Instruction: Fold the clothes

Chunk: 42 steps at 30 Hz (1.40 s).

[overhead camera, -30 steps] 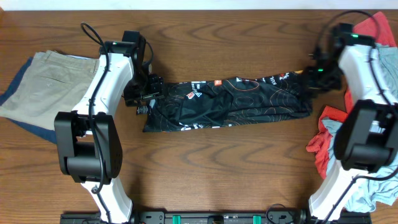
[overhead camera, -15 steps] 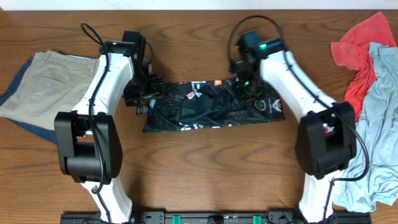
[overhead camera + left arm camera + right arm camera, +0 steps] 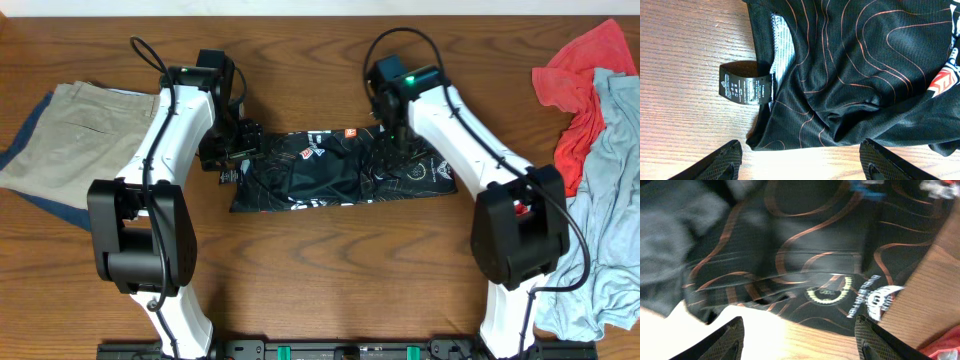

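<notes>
The clothes, a black jersey with orange contour lines, lie doubled over in a band at the table's middle. My left gripper hovers at its left end. In the left wrist view that gripper is open over bare wood, the jersey's hem and black care label just ahead of the fingertips. My right gripper is over the jersey's folded right part. In the right wrist view it is open with nothing between the fingers, the jersey and its white lettering close below.
Tan trousers lie on a dark blue garment at the left edge. A red garment and a light-blue one are heaped at the right edge.
My right gripper carried the jersey's right end leftward over the middle, then opened and let it go. The jersey is now shorter. The left arm has not moved.
</notes>
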### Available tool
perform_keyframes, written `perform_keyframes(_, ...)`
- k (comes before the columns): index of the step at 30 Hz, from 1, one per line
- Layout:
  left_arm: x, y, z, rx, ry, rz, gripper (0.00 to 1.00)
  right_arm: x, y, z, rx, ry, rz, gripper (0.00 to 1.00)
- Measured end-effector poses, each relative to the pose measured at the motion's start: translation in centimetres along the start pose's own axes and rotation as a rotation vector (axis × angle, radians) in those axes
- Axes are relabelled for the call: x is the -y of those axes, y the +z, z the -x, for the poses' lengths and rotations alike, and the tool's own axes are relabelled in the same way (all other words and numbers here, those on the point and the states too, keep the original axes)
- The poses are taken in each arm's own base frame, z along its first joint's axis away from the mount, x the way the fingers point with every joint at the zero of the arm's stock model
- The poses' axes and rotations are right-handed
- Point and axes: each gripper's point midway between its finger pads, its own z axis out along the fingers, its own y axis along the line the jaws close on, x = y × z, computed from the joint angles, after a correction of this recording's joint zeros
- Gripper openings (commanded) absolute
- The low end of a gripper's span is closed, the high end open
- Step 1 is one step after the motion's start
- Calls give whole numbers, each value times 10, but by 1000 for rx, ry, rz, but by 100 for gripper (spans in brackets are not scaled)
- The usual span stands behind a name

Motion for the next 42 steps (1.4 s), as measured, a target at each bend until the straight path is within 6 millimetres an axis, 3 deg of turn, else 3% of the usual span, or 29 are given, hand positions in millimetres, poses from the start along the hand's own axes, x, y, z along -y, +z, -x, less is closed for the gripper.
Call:
perform_keyframes(6, 0, 0, 0, 0, 0, 0, 77, 16, 3, 13, 44, 105, 79, 69)
perform_keyframes(12, 0, 0, 0, 0, 0, 0, 77, 17, 10, 26, 86, 148, 153, 72)
perform_keyframes(20, 0, 0, 0, 0, 0, 0, 77, 9, 51, 26, 85, 153, 187, 70)
perform_keyframes(21, 0, 0, 0, 0, 0, 0, 77, 9, 57, 24, 78, 156, 189, 66)
perform_keyframes(22, 0, 0, 0, 0, 0, 0, 77, 9, 61, 22, 72, 157, 189, 52)
perform_keyframes(24, 0, 0, 0, 0, 0, 0, 77, 11, 64, 21, 71, 161, 186, 5)
perform_keyframes(25, 0, 0, 0, 0, 0, 0, 77, 12, 64, 22, 74, 169, 188, 1)
perform_keyframes(30, 0, 0, 0, 0, 0, 0, 77, 12, 62, 21, 64, 176, 199, 1)
perform_keyframes(33, 0, 0, 0, 0, 0, 0, 77, 12, 56, 15, 33, 175, 198, 7)
perform_keyframes(42, 0, 0, 0, 0, 0, 0, 77, 17, 25, 33, 73, 170, 197, 7)
